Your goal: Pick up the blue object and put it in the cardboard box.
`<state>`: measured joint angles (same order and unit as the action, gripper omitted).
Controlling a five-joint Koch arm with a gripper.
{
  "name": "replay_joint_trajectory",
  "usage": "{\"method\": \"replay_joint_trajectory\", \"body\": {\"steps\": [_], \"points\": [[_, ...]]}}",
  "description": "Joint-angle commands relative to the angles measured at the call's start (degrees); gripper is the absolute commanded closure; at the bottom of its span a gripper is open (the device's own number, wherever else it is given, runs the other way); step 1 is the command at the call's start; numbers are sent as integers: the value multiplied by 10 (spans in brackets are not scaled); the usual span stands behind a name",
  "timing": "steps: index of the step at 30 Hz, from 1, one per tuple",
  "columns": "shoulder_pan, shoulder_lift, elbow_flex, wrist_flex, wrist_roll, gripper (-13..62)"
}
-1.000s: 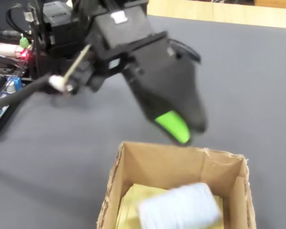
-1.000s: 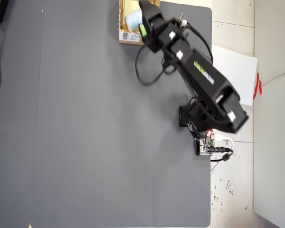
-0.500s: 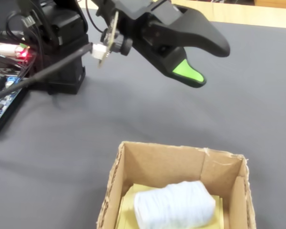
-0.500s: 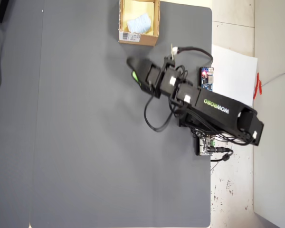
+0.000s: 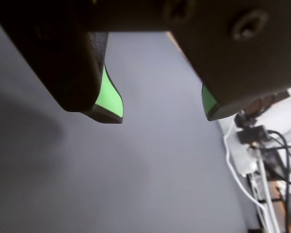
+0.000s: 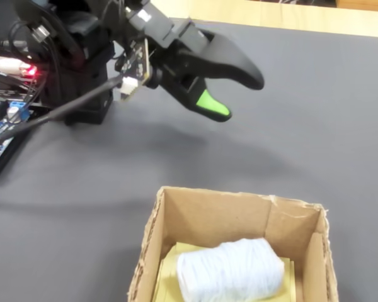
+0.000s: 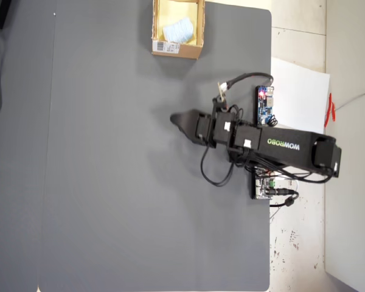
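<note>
The blue object (image 6: 230,270), a pale roll of string, lies inside the cardboard box (image 6: 214,217) on its yellowish floor; in the overhead view the roll (image 7: 178,28) sits in the box (image 7: 176,47) at the mat's top edge. My gripper (image 5: 162,114) is open, green-padded fingertips (image 5: 109,99) apart with only grey mat between them. In the fixed view the gripper (image 6: 239,97) hovers above the mat, well behind the box. From overhead the gripper (image 7: 177,120) is far below the box, holding nothing.
The dark grey mat (image 7: 109,182) covers the table. Circuit boards and cables (image 7: 264,109) sit at the mat's right edge by the arm base. White cables and gear (image 5: 254,160) show at the wrist view's right. Pale wood table (image 6: 290,14) borders the mat.
</note>
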<state>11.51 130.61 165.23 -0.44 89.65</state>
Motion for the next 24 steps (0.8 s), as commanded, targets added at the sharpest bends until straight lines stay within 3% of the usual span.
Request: {"method": "replay_joint_trajectory", "body": {"steps": [1,14,24], "points": [[-8,51,-9,-47,25,169],[-33,51,130,-40,90,157],[-34,51,134,-6,96,163]]}}
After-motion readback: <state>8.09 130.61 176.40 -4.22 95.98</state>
